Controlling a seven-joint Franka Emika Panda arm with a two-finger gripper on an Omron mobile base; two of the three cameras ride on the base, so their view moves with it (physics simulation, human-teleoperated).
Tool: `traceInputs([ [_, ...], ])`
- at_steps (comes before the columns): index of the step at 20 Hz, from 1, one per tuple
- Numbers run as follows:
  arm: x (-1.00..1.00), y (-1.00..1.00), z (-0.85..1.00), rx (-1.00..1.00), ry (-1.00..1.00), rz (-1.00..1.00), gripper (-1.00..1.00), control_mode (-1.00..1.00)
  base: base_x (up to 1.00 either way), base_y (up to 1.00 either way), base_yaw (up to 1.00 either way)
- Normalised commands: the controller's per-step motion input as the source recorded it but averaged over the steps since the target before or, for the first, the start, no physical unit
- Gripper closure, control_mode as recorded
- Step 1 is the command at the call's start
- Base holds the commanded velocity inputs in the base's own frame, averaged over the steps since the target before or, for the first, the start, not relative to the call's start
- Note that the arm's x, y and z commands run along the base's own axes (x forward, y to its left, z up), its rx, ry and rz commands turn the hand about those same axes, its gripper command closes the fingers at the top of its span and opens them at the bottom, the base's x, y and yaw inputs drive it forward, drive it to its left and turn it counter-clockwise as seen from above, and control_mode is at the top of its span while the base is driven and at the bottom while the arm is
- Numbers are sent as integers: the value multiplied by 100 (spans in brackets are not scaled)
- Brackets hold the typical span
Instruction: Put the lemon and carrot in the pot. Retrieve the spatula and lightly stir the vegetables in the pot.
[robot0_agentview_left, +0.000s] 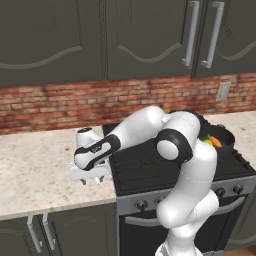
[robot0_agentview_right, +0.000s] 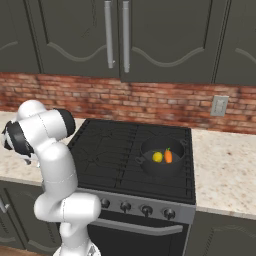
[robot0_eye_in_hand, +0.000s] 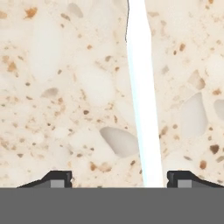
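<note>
My gripper (robot0_agentview_left: 92, 181) is down on the speckled counter just left of the stove, pointing straight at the surface. In the hand view the spatula's thin white handle (robot0_eye_in_hand: 142, 96) lies on the counter and runs between my gripper's (robot0_eye_in_hand: 118, 179) two dark fingertips, much closer to the right one. The jaws stand wide apart and neither tip touches the handle; the spatula's head is out of frame. The yellow lemon (robot0_agentview_right: 157, 156) and orange carrot (robot0_agentview_right: 168, 156) lie side by side inside the black pot (robot0_agentview_right: 161, 171) on the stove's right side. The carrot (robot0_agentview_left: 215, 141) also peeks out behind my elbow.
The black stovetop (robot0_agentview_right: 110, 145) sits between two beige counter stretches (robot0_agentview_left: 35, 160) (robot0_agentview_right: 225, 165). Behind them are a brick backsplash with a wall outlet (robot0_agentview_right: 218, 105) and dark upper cabinets. My own arm arches over the stove's left half.
</note>
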Motion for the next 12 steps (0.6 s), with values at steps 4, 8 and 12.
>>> traceInputs([
  [4,0,0,0,0,0,0,-100,-100,0,0,0],
  [8,0,0,-1,0,0,0,-100,-100,0,0,0],
  [12,0,0,-7,0,0,0,100,-100,0,0,0],
])
